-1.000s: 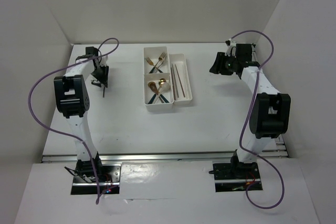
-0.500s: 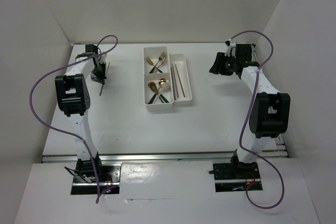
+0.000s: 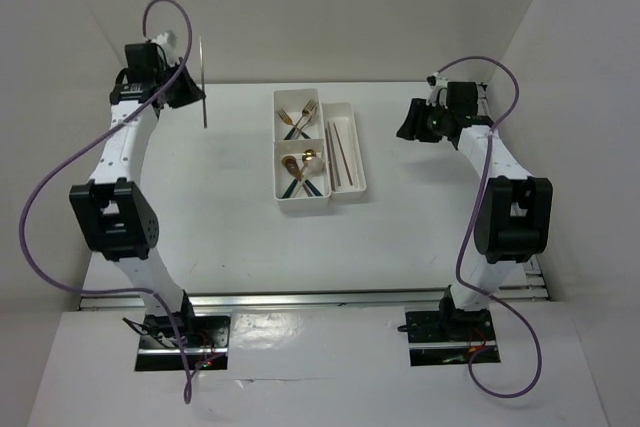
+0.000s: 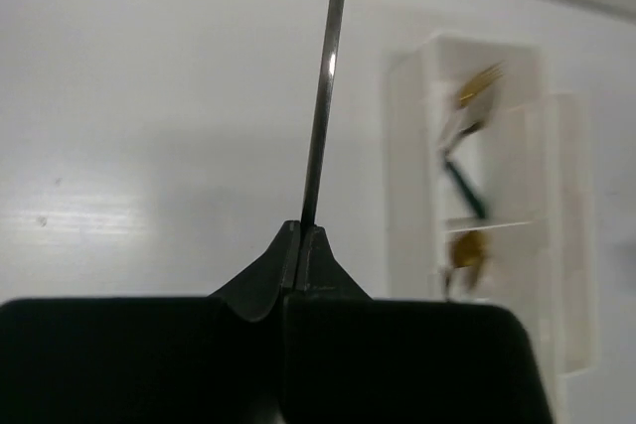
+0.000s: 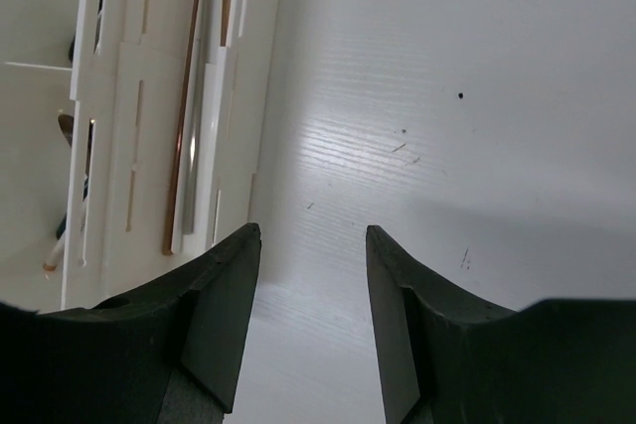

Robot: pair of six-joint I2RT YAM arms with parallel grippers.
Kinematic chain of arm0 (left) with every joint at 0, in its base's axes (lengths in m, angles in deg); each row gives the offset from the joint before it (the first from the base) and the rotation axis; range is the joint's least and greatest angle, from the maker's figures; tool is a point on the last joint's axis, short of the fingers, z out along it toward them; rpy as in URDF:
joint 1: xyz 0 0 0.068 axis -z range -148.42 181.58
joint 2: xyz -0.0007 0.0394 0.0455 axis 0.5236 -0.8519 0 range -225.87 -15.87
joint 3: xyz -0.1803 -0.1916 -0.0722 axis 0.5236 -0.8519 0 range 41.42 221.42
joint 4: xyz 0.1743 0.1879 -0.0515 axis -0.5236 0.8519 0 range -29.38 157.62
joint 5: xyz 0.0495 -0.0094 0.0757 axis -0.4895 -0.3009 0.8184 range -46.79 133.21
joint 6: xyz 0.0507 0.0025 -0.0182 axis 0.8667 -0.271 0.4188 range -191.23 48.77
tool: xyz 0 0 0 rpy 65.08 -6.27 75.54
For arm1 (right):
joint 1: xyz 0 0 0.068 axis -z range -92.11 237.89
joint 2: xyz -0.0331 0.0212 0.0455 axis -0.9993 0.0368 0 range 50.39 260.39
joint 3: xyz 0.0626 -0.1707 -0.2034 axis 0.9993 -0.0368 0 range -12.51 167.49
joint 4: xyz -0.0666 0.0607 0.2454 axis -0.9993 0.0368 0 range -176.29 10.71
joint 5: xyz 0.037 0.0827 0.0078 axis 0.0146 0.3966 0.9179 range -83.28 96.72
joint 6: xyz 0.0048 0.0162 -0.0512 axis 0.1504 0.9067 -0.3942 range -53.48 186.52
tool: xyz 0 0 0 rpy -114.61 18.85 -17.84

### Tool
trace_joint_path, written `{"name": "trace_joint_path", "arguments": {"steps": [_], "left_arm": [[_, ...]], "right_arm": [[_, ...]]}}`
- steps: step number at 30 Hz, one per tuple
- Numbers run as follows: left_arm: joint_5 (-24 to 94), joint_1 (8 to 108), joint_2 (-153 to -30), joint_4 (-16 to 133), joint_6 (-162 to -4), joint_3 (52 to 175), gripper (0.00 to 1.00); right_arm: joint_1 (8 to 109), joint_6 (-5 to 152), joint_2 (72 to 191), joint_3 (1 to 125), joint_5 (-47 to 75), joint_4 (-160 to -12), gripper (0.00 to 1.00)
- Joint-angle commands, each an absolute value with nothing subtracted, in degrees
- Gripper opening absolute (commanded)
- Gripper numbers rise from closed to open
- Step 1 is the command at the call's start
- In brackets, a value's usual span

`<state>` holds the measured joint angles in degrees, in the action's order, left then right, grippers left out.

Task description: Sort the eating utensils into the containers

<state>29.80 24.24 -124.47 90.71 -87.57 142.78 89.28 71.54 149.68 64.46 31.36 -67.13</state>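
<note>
My left gripper [image 3: 190, 87] is raised high at the far left, shut on a thin dark chopstick [image 3: 203, 82] that points front to back; in the left wrist view the chopstick [image 4: 323, 96] rises from the closed jaws [image 4: 300, 228]. The white tray [image 3: 352, 188] sits mid-table with gold-headed forks [image 3: 298, 117] in the far square bin, spoons [image 3: 303, 169] in the near one and chopsticks [image 3: 343, 155] in the long bin. My right gripper [image 3: 408, 123] is open and empty, to the right of the tray [image 5: 129, 136], whose chopsticks [image 5: 183, 116] show in its view.
White walls close the table on the left, back and right. Purple cables loop from both arms. The tray [image 4: 417, 176] shows blurred at the right of the left wrist view.
My left arm has lifted from the table surface up and back toward the far left corner, carrying the chopstick, which points front to back. The right arm has hardly moved.
</note>
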Motion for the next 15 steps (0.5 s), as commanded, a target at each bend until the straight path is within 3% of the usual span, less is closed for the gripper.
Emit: {"name": "trace_joint_path", "arguments": {"steps": [1,6,15], "left_arm": [[21.7,26.6,-114.9,81.7,-101.2,141.5,0.0],[14.7,30.4,-114.0,77.3,-111.4,137.6,0.0],[10.0,42.6,-123.3,72.0,-126.9,134.7,0.0]], "right_arm": [[88.3,70.6,149.6,68.6,31.6,-67.3,0.54],[88.3,70.6,149.1,68.6,31.6,-66.8,0.54],[87.8,70.6,146.1,66.0,31.6,-66.8,0.54]]}}
